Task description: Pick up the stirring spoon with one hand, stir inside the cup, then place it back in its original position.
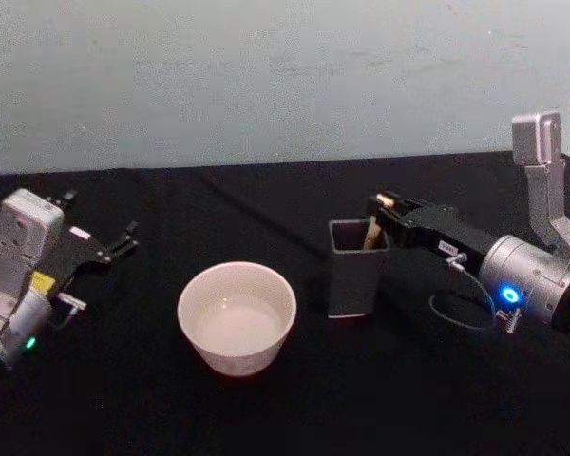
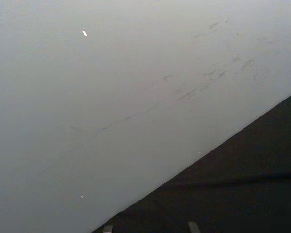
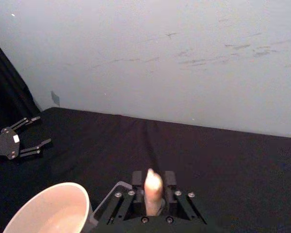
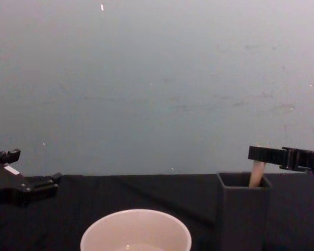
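Across the black tablecloth (image 1: 266,418), the biggest task item is the cream-white cup (image 1: 237,316), sitting open-mouthed left of centre with what looks like a little liquid in it. It reads as ceramic: stiff, fairly heavy, unlikely to shift under a light stir, though a hard knock on the thin rim could tip or chip it. Just beside it on the right stands the dark grey square holder (image 1: 357,269), upright, narrower and probably lighter, so a sideways pull could drag it.

Next in size, the right gripper (image 1: 388,211) reaches in from the right, level with the holder's mouth. Its jaws are opening around the upper end of the stirring spoon (image 1: 371,233), whose cream handle stands in the holder; in the right wrist view the handle tip (image 3: 153,187) sits between the two fingers. The left gripper (image 1: 123,242) rests parked at the table's left edge, fingers spread, holding nothing.

Smallest is the spoon itself: slim, rigid, very light, likely smooth and prone to swivelling in a pinch. Taking it high on the handle, just under the top, suits a straight upward lift; its bowl is hidden inside the holder.
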### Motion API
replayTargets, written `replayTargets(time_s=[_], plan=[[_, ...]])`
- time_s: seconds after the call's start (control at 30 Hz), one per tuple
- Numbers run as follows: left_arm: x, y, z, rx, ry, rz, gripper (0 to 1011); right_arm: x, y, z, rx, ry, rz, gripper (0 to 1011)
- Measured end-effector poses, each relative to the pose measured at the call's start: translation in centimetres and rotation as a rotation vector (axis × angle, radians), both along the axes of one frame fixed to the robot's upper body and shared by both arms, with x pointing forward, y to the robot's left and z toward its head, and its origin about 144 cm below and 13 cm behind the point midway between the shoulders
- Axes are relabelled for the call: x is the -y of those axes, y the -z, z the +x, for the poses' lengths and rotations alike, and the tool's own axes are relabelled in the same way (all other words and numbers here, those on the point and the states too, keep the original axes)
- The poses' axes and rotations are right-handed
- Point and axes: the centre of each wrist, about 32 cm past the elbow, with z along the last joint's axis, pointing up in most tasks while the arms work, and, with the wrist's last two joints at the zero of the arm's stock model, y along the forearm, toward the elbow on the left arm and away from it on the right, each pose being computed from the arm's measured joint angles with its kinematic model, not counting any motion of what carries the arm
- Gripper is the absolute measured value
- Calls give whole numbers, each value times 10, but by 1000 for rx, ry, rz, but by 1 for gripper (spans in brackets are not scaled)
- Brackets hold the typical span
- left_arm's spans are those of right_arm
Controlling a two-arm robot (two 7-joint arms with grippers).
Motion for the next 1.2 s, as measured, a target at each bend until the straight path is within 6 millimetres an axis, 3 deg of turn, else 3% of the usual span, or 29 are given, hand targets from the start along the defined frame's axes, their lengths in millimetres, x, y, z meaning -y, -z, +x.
replayTargets(time_s=[0.23,0.43,0.83,0.97,1.2], plan=[[0,0,0,0,0,0,1001,0,0,0,1,0,1,458],[0,0,0,0,0,0,1001,0,0,0,1,0,1,689],[0,0,0,0,0,0,1001,-2,-2,0,23,12,6,1002],[0,0,0,0,0,0,1001,-3,-5,0,58,40,27,1000],[0,0,0,0,0,0,1001,-4,-17,4,207,260,109,1000]])
